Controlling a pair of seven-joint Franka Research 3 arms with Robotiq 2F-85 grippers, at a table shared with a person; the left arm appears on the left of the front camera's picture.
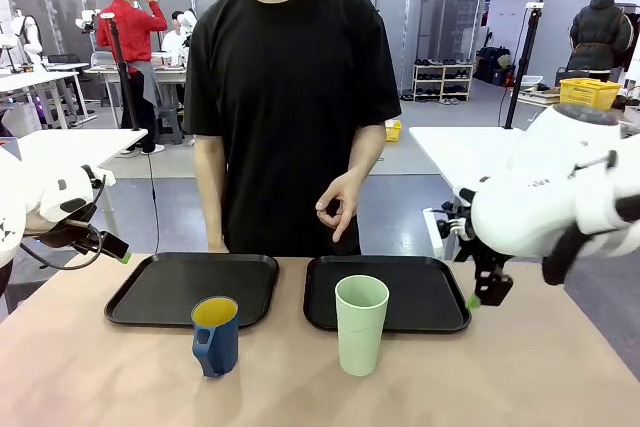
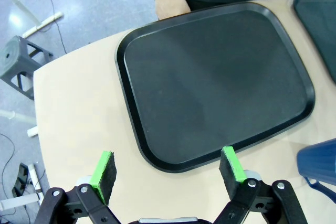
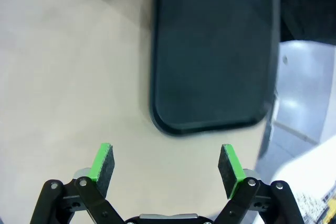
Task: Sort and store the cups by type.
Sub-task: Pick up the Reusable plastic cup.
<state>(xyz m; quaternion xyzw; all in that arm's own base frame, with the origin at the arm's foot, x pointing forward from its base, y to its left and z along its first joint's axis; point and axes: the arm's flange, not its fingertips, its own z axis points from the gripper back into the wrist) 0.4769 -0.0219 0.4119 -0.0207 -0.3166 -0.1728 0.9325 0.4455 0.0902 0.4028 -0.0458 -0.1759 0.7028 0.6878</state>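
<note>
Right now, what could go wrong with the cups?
The tall pale mint-green tumbler is narrow, so the open right gripper might knock it over. The dark blue mug with a yellow inside has its handle toward the robot; the open left gripper could snag it and spin the mug. The person's hand hovers by the right black tray, possibly in the way.

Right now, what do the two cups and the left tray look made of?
Mint-green tumbler: probably plastic, matte, uniform colour, thin rim.
Dark blue mug: likely plastic too, ceramic possible; faint sheen, yellow inside.
Left black tray: moulded plastic, satin, soft reflections.
</note>
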